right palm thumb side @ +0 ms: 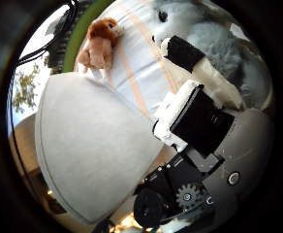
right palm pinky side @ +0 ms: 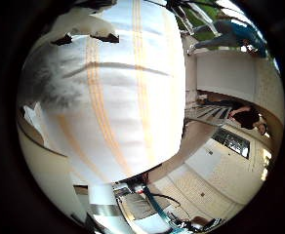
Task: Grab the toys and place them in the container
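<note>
Nearest to us is the hand (right palm thumb side: 195, 116) itself, its white and black finger reaching out from the palm with its tip laid against a grey plush toy (right palm thumb side: 219, 43). We can see that finger and the thumb clearly; the finger looks extended rather than curled, touching the fur but not wrapped round it, and we cannot tell how the others stand. The grey toy lies on a white cloth with orange stripes (right palm pinky side: 128, 87), close under the palm, and its fluffy edge also shows at the side of the little finger view. Farther off on the same cloth sits a small brown plush toy (right palm thumb side: 99, 46), well apart from the grey one and near a green rim. Just beside the hand, between it and the brown toy, spreads a broad pale grey surface (right palm thumb side: 88, 150), which we judge may be the container, though we cannot be sure. Both toys look soft, light and squashy, not fragile and not slippery, since the fur should give good friction. We would take the grey one round the thick middle of its body, closing the fingers well in so the stuffing compresses rather than pinching loose fur.
</note>
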Action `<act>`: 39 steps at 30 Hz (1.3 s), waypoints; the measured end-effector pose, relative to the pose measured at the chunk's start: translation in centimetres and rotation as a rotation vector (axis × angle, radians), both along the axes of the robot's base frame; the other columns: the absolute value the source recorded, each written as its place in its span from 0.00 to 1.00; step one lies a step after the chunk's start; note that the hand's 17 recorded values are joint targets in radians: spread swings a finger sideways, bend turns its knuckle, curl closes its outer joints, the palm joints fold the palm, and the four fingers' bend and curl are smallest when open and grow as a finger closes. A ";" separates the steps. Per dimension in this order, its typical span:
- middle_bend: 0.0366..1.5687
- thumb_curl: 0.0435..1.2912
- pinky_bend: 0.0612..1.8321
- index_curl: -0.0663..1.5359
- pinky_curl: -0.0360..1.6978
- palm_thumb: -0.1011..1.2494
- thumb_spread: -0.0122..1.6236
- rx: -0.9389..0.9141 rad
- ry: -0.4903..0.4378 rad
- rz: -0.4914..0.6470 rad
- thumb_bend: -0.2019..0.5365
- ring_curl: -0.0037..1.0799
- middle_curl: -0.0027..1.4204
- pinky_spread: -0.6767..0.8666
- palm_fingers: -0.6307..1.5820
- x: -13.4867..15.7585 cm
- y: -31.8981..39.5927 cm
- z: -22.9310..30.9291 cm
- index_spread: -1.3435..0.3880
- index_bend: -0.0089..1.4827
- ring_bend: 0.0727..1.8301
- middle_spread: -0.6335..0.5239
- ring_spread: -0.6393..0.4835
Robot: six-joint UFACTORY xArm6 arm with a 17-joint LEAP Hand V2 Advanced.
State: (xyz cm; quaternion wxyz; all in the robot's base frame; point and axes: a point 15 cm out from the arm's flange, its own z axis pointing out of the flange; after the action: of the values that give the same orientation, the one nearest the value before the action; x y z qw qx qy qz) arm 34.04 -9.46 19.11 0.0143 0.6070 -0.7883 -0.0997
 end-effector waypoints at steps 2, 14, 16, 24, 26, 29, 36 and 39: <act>0.61 0.34 0.69 0.20 0.23 0.73 0.71 -0.004 -0.014 0.000 0.41 0.56 0.50 0.66 0.83 -0.1 0.0 1.0 0.56 0.26 0.66 0.46 0.62; 0.74 0.43 0.84 0.32 0.33 0.77 0.73 0.007 -0.047 0.034 0.33 0.66 0.62 0.56 0.74 -3.6 1.4 14.4 0.42 0.47 0.75 0.41 0.51; 0.75 0.43 0.85 0.33 0.34 0.77 0.73 0.010 -0.119 0.082 0.32 0.67 0.62 0.55 0.73 -4.5 3.6 19.4 0.41 0.48 0.76 0.41 0.51; 0.79 0.46 0.88 0.41 0.38 0.78 0.75 0.115 -0.270 0.303 0.26 0.69 0.66 0.53 0.69 -6.9 13.8 29.0 0.36 0.51 0.80 0.40 0.49; 0.79 0.47 0.88 0.42 0.38 0.78 0.75 0.158 -0.270 0.361 0.26 0.69 0.66 0.53 0.68 -7.1 16.6 29.3 0.35 0.51 0.81 0.40 0.49; 0.81 0.48 0.89 0.47 0.40 0.78 0.75 0.203 -0.239 0.436 0.26 0.70 0.67 0.52 0.67 -7.1 21.0 28.7 0.34 0.52 0.82 0.39 0.49; 0.69 0.43 0.85 0.55 0.41 0.67 0.76 0.237 -0.212 0.524 0.23 0.64 0.60 0.56 0.57 -0.2 26.7 18.2 0.38 0.47 0.76 0.44 0.56; 0.49 0.42 0.81 0.53 0.41 0.66 0.76 0.233 -0.159 0.570 0.24 0.60 0.52 0.61 0.31 0.6 26.9 14.7 0.47 0.38 0.69 0.47 0.65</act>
State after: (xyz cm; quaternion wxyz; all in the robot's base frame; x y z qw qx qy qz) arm 34.69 17.46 33.78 -0.0896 0.8069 -0.5683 -0.1336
